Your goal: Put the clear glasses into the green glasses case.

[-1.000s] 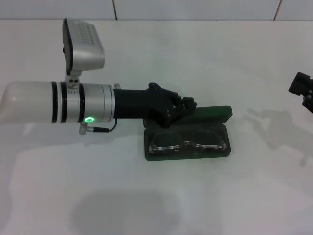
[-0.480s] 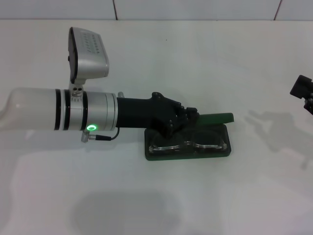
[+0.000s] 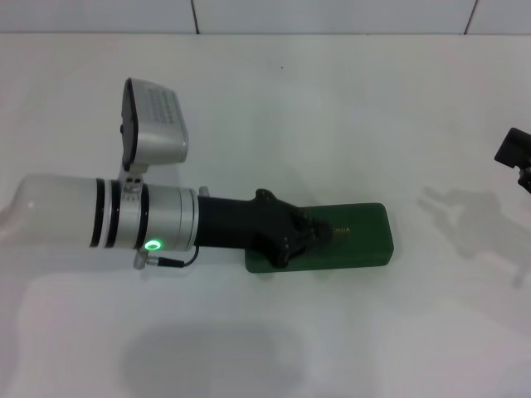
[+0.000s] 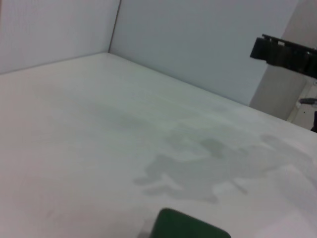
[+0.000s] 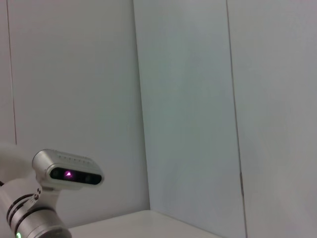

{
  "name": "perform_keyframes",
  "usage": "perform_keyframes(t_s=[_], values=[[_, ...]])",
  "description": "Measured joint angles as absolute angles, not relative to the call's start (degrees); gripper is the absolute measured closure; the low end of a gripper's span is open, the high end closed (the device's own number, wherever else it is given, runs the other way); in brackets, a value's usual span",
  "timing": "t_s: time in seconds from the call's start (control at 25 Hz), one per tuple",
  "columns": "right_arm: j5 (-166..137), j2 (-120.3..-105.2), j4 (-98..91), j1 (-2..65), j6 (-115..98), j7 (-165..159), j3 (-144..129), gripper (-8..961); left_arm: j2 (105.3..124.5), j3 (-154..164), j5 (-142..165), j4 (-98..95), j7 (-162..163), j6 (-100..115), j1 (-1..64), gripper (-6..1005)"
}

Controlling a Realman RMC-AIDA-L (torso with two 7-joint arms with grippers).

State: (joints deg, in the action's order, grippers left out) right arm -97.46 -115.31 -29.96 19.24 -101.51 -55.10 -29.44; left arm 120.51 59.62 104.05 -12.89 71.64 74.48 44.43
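Where the left gripper (image 3: 319,235) meets the work, its dark fingers lie bunched together and pressed flat on the lid of the green glasses case (image 3: 357,242), at the lid's left half; nothing is pinched between them.

Left arm: white and silver barrel with a lit green ring, reaching in from the left of the head view, a grey wrist camera (image 3: 154,125) standing up from it.

Green glasses case: shut, lid down, lying flat on the white table (image 3: 274,108) at about the middle of the head view (small gold lettering shows just beside the fingertips). One rounded green corner also shows in the left wrist view (image 4: 188,226).

Clear glasses: not visible in any view; the shut case hides its interior.

Right gripper (image 3: 516,155): a dark shape at the right edge of the head view, well apart from the case; whether its fingers are spread or closed cannot be told.
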Motion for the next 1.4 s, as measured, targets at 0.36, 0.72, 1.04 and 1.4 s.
perform_keyframes(t_s=[0.36,0.72,1.04,1.4], values=[[-97.5,-115.28,-29.97,19.18,-101.51,-55.1,-29.56,814,120.42,60.65,101.28,-13.7,70.13,80.85,43.58,885],[-100.01,-114.79,-29.98,19.37,-101.45,-56.01,-32.13,802,119.92,60.35,96.03,-26.02,70.22,99.54,37.45,864],[-100.78,-115.19,-30.86,22.06,-101.64,-60.42,-43.51,747,118.98,60.6,94.3,-27.03,70.38,102.66,32.55,649],[-100.25,-115.71,-35.49,23.06,-105.1,-65.22,-51.09,378,117.81,60.54,98.5,-27.76,69.75,104.0,31.21,274]])
